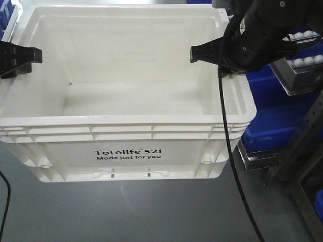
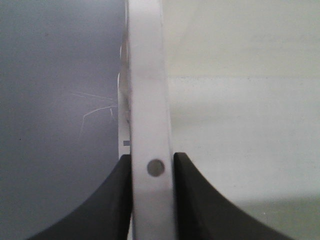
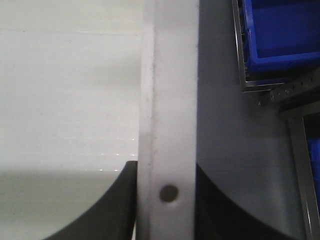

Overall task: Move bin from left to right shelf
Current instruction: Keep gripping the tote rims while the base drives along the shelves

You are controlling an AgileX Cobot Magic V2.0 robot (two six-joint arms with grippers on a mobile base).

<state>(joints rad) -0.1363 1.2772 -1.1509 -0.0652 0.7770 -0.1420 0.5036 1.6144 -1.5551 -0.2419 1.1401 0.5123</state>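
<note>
The white bin [image 1: 126, 161], printed "Totelife 521", fills the front view and hangs empty above the grey floor [image 1: 151, 212]. My left gripper [image 1: 22, 58] is shut on its left rim. My right gripper [image 1: 212, 54] is shut on its right rim. In the left wrist view the black fingers [image 2: 112, 200] press both sides of the white rim [image 2: 147, 100], with the left gripper [image 2: 152, 167] closed around it. The right wrist view shows the same hold: the right gripper [image 3: 167, 172] clamps the rim [image 3: 170, 100], with the bin's inside to the left.
Blue plastic bins [image 1: 272, 116] sit on a metal shelf frame [image 1: 298, 146] at the right, close to the bin's right side. A tray of white balls [image 1: 303, 60] lies above them. A black cable [image 1: 229, 151] hangs from the right arm across the bin's corner.
</note>
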